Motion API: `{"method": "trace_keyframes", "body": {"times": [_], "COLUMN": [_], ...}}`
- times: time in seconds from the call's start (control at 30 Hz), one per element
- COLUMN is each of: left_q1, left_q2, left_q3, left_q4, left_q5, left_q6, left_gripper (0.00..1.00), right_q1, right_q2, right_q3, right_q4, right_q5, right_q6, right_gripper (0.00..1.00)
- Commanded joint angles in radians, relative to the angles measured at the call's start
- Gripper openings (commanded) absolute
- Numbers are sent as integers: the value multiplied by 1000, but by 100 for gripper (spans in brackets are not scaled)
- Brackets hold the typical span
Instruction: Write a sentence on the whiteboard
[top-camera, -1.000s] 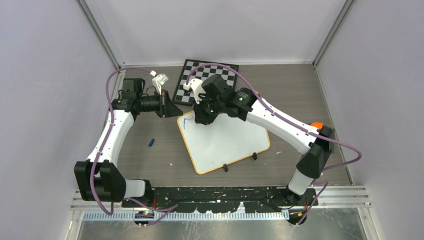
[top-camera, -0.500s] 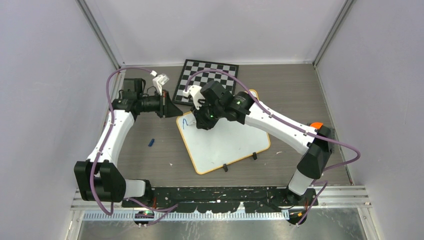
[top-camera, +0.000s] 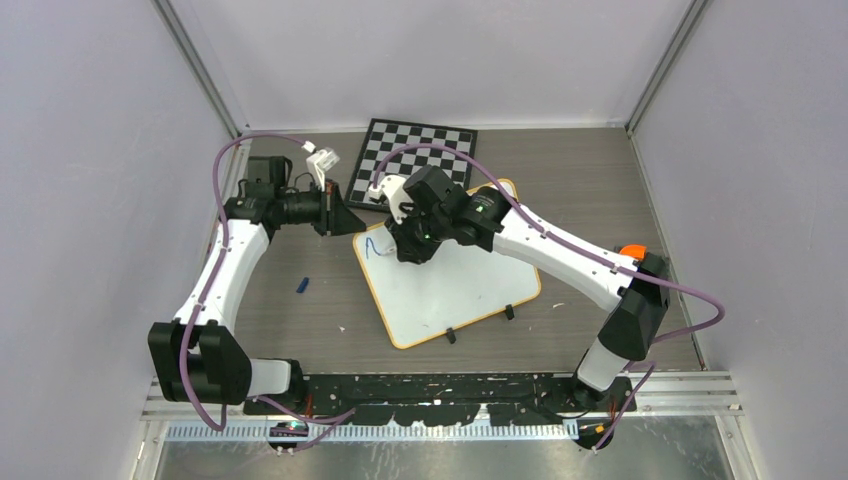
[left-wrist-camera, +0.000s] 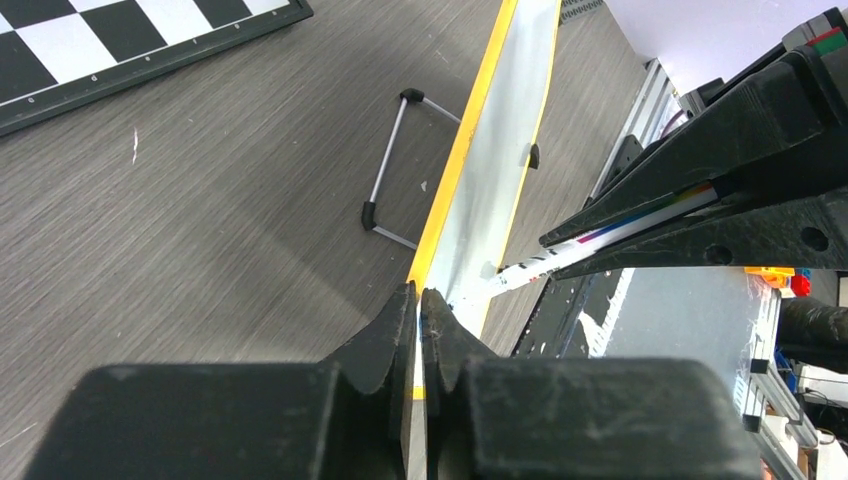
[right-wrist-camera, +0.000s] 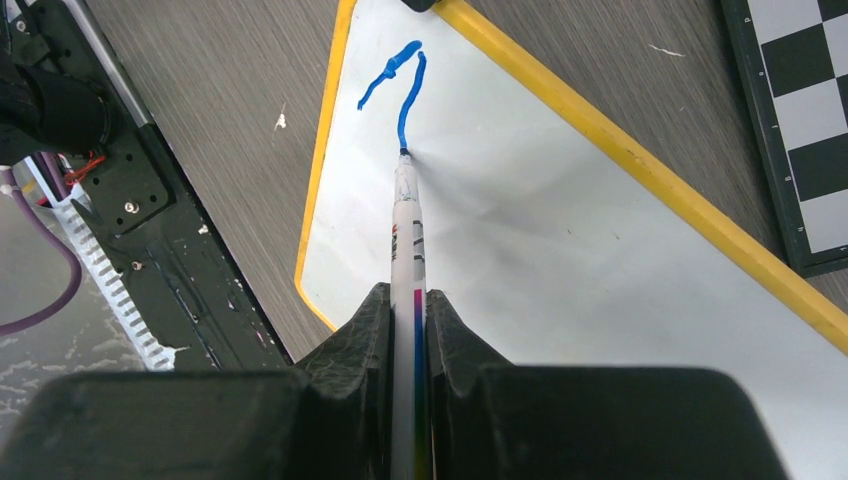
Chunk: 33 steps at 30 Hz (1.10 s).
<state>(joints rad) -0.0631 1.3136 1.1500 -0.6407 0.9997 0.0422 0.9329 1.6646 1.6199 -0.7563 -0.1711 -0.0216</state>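
The whiteboard (top-camera: 460, 285) stands tilted on the counter (top-camera: 600, 180) at the centre of the overhead frame, just below the chessboard (top-camera: 430, 140). A short blue stroke (right-wrist-camera: 405, 85) sits near its upper-left corner, with the marker (right-wrist-camera: 408, 230) tip touching the stroke's end. The right end effector (right-wrist-camera: 408, 300) is clamped on the marker, and the left end effector (left-wrist-camera: 418, 305) pinches the board's rim. Writing looks barely begun, so the next move calls for dragging the tip on with steady contact.

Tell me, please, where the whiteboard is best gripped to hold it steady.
Grip the whiteboard at its yellow rim near the left corner, coming from the left, one finger over and one under: it is a thin flat sheet. The left tool pinches there.
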Motion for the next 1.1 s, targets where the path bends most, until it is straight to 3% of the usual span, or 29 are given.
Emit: {"method": "trace_keyframes", "body": {"times": [0.0,0.1,0.37,0.6,0.77,0.9,1.07], "left_q1": [-14,-14,-14,-13,5,6,6], "left_q2": [-1,-3,-4,-9,-19,0,25], "left_q3": [26,30,33,62,77,70,73], "left_q4": [-65,-76,-90,-119,-132,-143,-172], "left_q5": [-3,-6,-9,-29,-32,-16,36], "left_q6": [34,39,48,55,56,61,86], "left_gripper": [10,16,20,48,59,58,47], "right_q1": [-10,-23,-42,-43,-43,-42,-42], "right_q2": [-31,-22,-7,-14,-61,-87,-105], "right_q3": [43,65,106,132,111,97,87], "right_q4": [15,14,7,-19,-35,-54,-68], "right_q5": [38,38,38,16,-53,-80,-86], "right_q6": [-17,-17,-26,-29,-28,-30,-35], "right_gripper": [0,0,0,0,0,0,0]}}
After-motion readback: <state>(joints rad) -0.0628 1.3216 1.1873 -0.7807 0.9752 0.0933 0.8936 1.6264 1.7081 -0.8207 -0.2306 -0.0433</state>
